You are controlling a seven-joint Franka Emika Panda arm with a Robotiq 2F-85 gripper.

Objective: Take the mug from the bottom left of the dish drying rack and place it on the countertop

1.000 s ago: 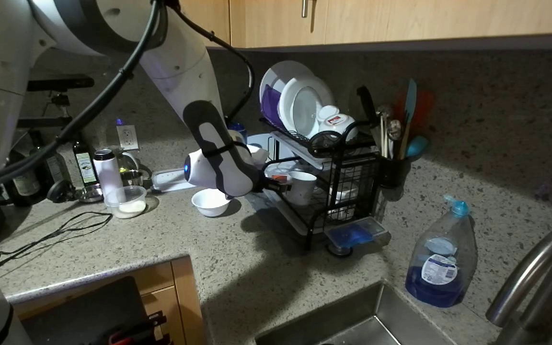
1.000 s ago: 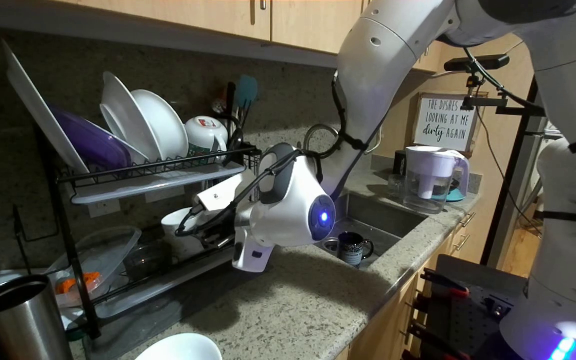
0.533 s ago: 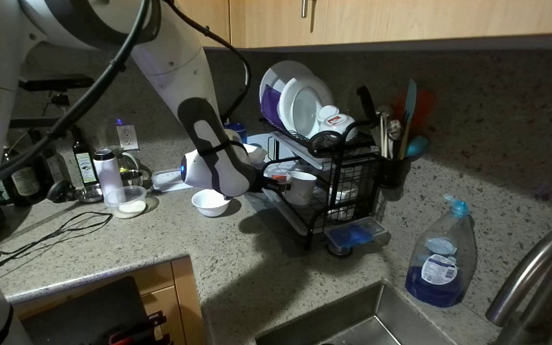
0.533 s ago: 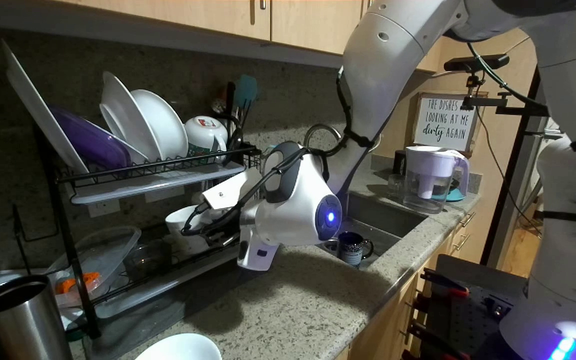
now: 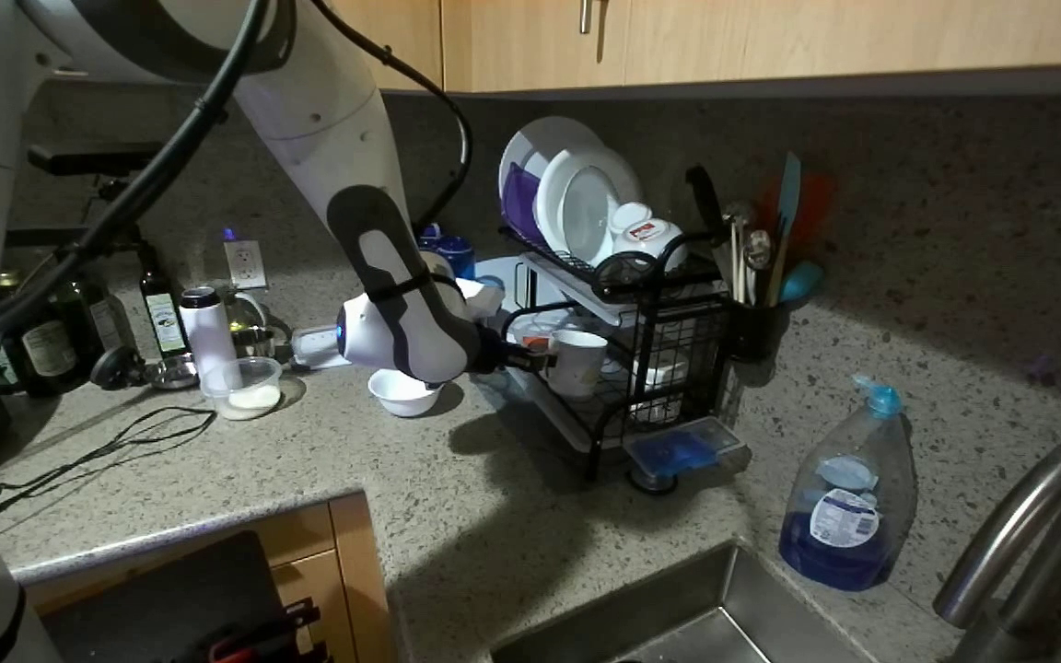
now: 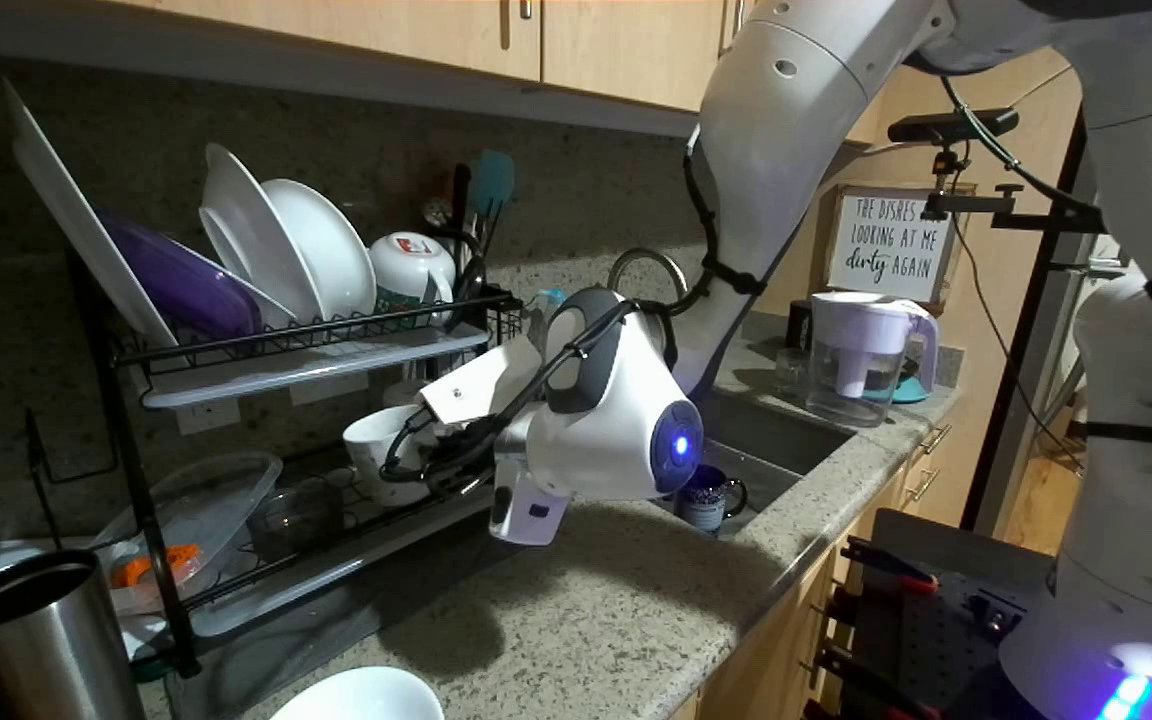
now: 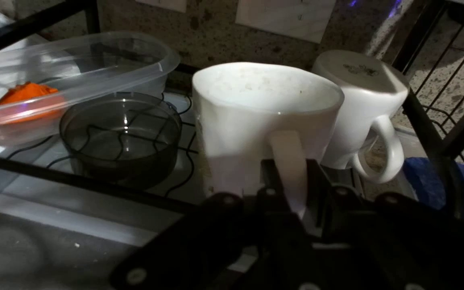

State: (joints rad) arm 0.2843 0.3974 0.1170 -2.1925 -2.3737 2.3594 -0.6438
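Observation:
The whitish mug (image 7: 252, 121) stands roughly upright, opening up, within the lower tier of the black dish drying rack (image 5: 643, 345). It also shows in both exterior views, here (image 5: 575, 362) and here (image 6: 376, 455). My gripper (image 7: 290, 173) is shut on the mug's handle, one finger on each side of it. In an exterior view the gripper (image 5: 530, 357) reaches into the rack from its open side. Whether the mug's base touches the rack's floor is hidden. The speckled countertop (image 6: 626, 600) lies in front of the rack (image 6: 316, 372).
A second, upturned white mug (image 7: 357, 104) stands close beside the held one. A grey see-through bowl (image 7: 121, 137) and clear container (image 7: 135, 52) share the tier. The upper tier (image 6: 416, 345) hangs above. A white bowl (image 5: 404, 392) and sink (image 5: 659, 635) are nearby.
The arm has drawn back slightly, and the gripper has shifted a little to the right in an exterior view. The mug has moved along with it by a small amount.

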